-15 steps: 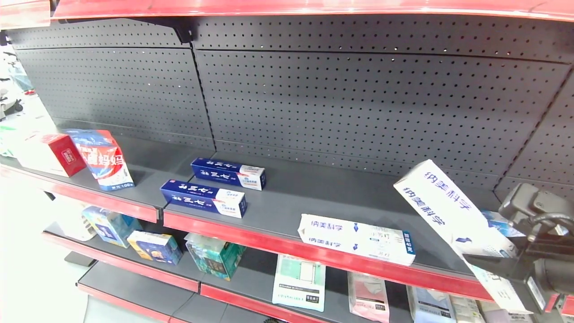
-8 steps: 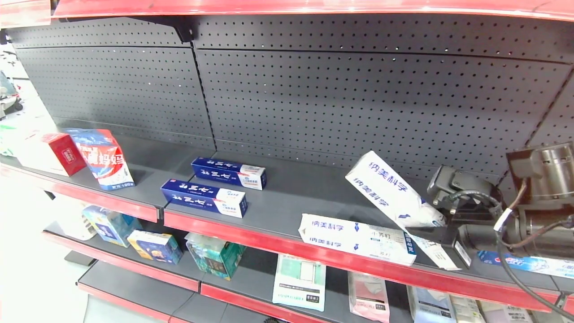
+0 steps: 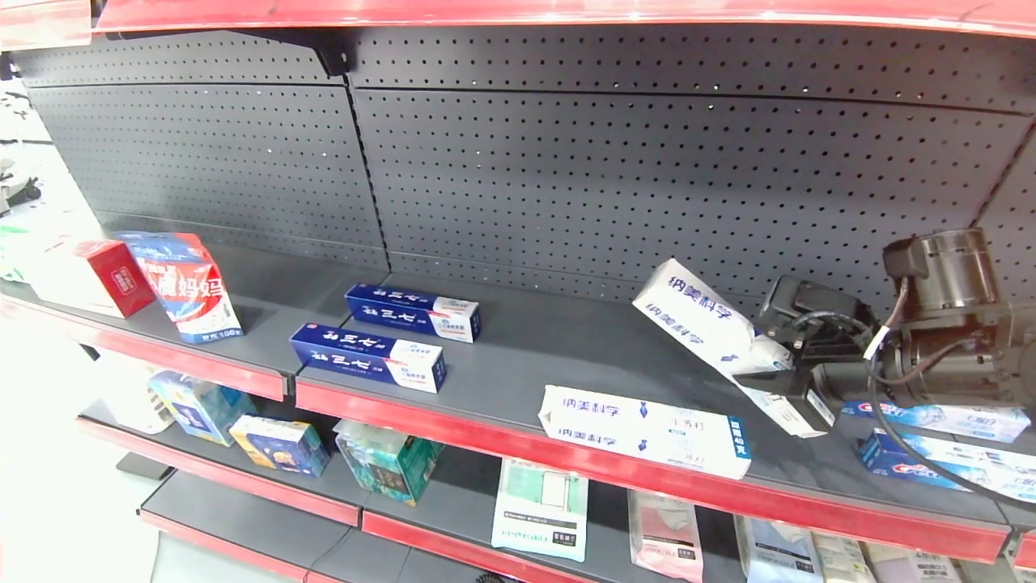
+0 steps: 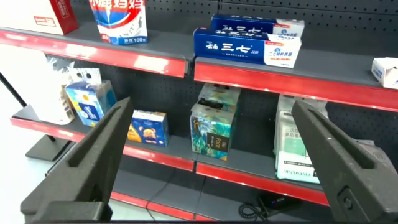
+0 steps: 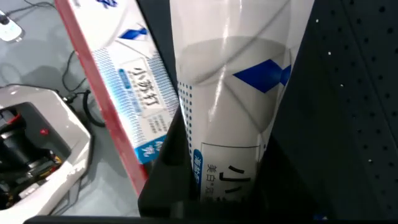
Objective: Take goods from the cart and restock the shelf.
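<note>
Restocking is partway: the right hand [image 3: 779, 380] grips a tilted white box [image 3: 702, 317], not yet laid on the shelf [image 3: 558, 344] beside its twin [image 3: 643, 429]; the left hand [image 4: 211, 106] gapes empty.

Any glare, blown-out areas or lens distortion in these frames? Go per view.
Head view: glare streaks on the upper red shelf edge; floor at far left blown out white; that edge bows, wide-lens distortion. Right wrist view: sheen across the white box in the right claw. Left wrist view: glare patches on the red shelf edges, floor at far left blown out white, left claw a dark silhouette.
</note>
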